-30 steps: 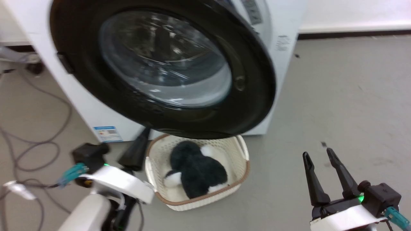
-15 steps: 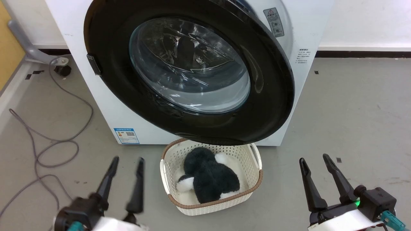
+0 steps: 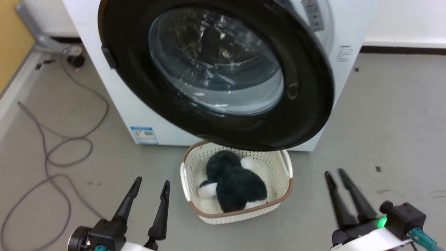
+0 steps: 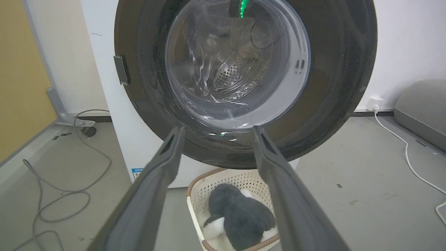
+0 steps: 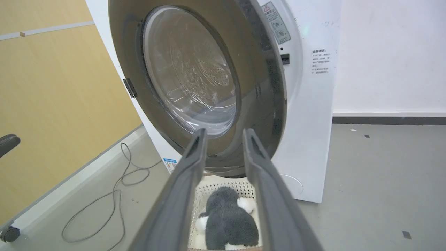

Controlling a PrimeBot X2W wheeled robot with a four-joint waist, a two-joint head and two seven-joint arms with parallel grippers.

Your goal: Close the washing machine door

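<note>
On the grey floor [image 3: 383, 115], a cream perforated basket [image 3: 244, 216] with a brown rim, holding a black-and-white plush toy [image 3: 233, 184] (fluffy, its shape hard to make out). Further left, a loose grey cable [image 3: 106, 108] looping near a yellow wall panel [image 3: 10, 42].

No wording reads legibly. On the washing machine [image 5: 306, 139], upper centre-right of the right wrist view, a warning label [image 5: 275, 22] carries a red triangle and pictograms. Right of it is a block of small print [image 5: 320, 62], unreadable. Lower left in the head view, a blue sticker [image 3: 144, 135] has text too small to read.
</note>
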